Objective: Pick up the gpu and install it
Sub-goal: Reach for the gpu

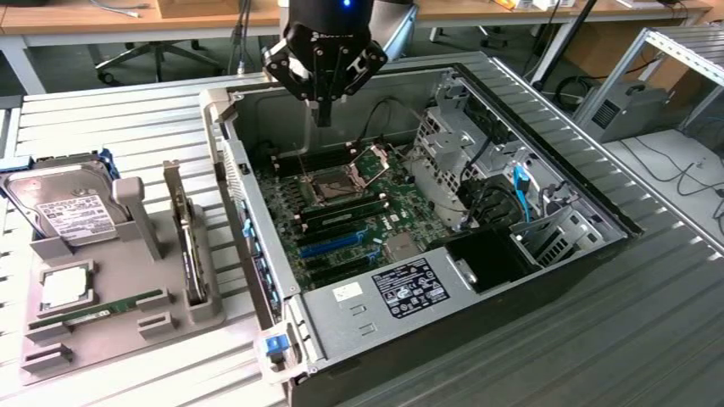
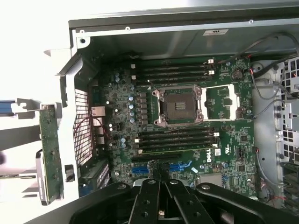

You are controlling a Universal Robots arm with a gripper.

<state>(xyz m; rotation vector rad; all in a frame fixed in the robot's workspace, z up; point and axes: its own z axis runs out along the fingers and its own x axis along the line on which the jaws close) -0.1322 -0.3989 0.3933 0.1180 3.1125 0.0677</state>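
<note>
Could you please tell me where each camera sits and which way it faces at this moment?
Exterior view: off the arm, raised, looking obliquely down at the open computer case and, on the exterior view's left, a parts holder with the gpu standing on edge; the shut gripper hangs above the case's far side.
Wrist view: on the wrist, looking down into the case at the motherboard; the gripper shows as dark fingers.
Shared: the case, motherboard and CPU socket.
</note>
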